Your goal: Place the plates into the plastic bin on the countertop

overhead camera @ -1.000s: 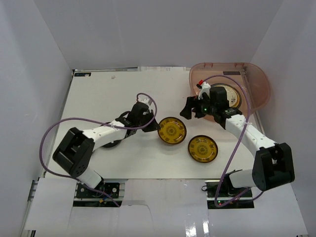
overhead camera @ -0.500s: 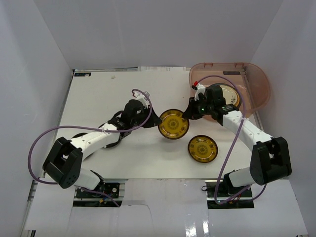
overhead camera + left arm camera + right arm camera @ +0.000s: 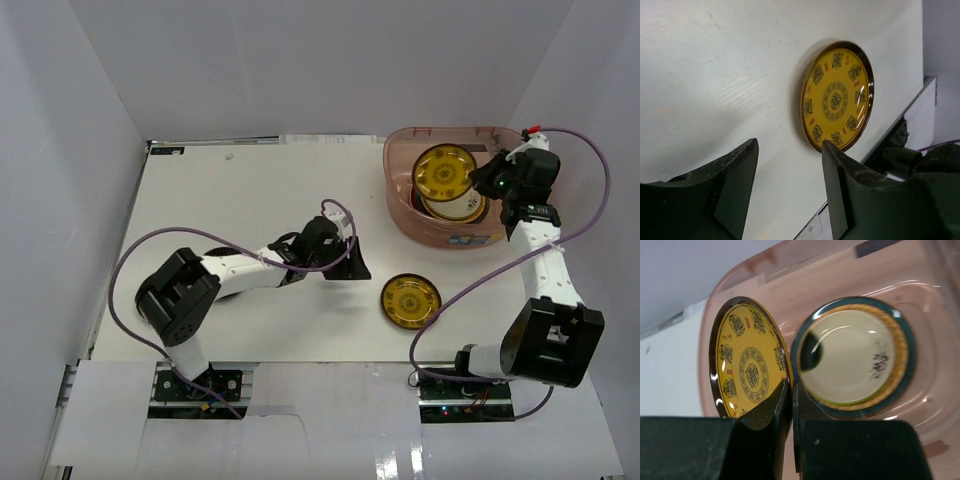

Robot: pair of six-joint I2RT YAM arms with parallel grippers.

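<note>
My right gripper is shut on the rim of a gold-brown patterned plate, which it holds tilted over the pinkish plastic bin. Inside the bin, a cream plate with a tan rim lies on top of a stack. A second gold-brown patterned plate lies flat on the white countertop. My left gripper stands open just left of that plate, with nothing between its fingers.
White walls enclose the countertop on the left, back and right. The left arm stretches low across the middle of the surface, with a dark shape partly hidden under its forearm. The near table edge runs close in front of the loose plate.
The left gripper passed a gold plate to the right gripper and opened. The right gripper shut on it and carried it right and back, over the bin. The left gripper shifted toward the other gold plate.
</note>
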